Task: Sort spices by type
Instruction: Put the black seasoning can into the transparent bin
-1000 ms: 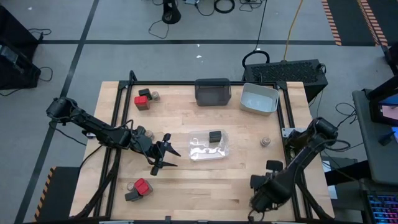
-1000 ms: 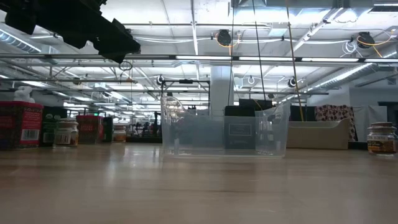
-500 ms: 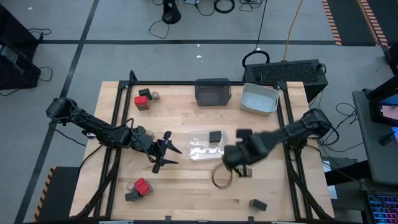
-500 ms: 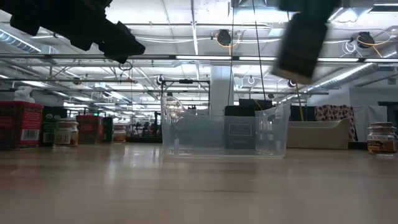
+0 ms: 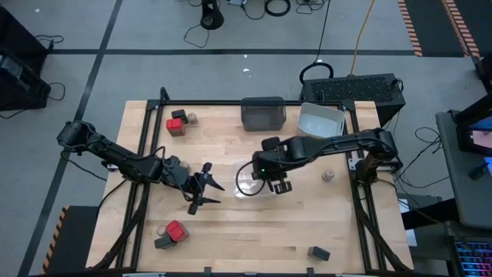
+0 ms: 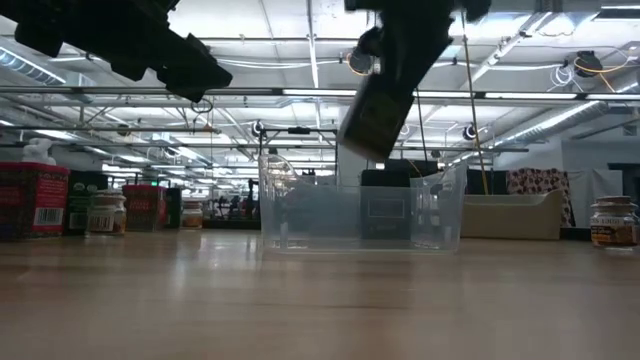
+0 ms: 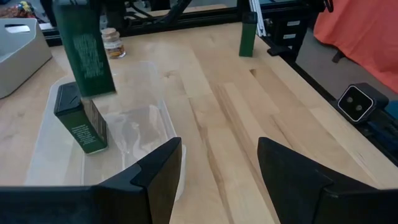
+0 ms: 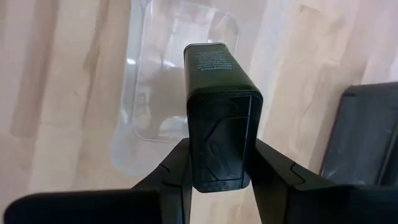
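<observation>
My right gripper [image 5: 275, 175] is shut on a dark green boxy tin [image 8: 221, 106] and hangs over the clear bin [image 5: 247, 183] in the middle of the table. A second dark tin [image 7: 81, 121] stands upright on the bin's floor. My left gripper [image 5: 206, 188] waits open, off the table, left of the bin. Red-topped and dark tins with a jar [image 5: 178, 121] stand at the far left, and more [image 5: 171, 233] at the near left. One dark tin [image 5: 317, 252] lies near the near right corner. A tan-lidded jar [image 5: 328, 175] stands right of the bin. My right gripper pinches the dark tin between its two fingers [image 8: 180, 168] on two opposite side faces, near its upper end [image 8: 221, 177]. The fingers come from above, slanting, and lie along the tin. The tin [image 6: 378, 110] hangs tilted below them, lifted clear above the clear bin.
A dark grey bin [image 5: 263, 113] and a light grey bin [image 5: 320, 121] stand at the far edge. Another jar [image 5: 177, 164] sits by my left arm. Bare wood lies between the clear bin and the near edge.
My right gripper has swung from the table's near right corner up and toward the far left, carrying the dark tin lifted clear until it hangs over the clear bin. Another dark tin stays behind at the near right.
</observation>
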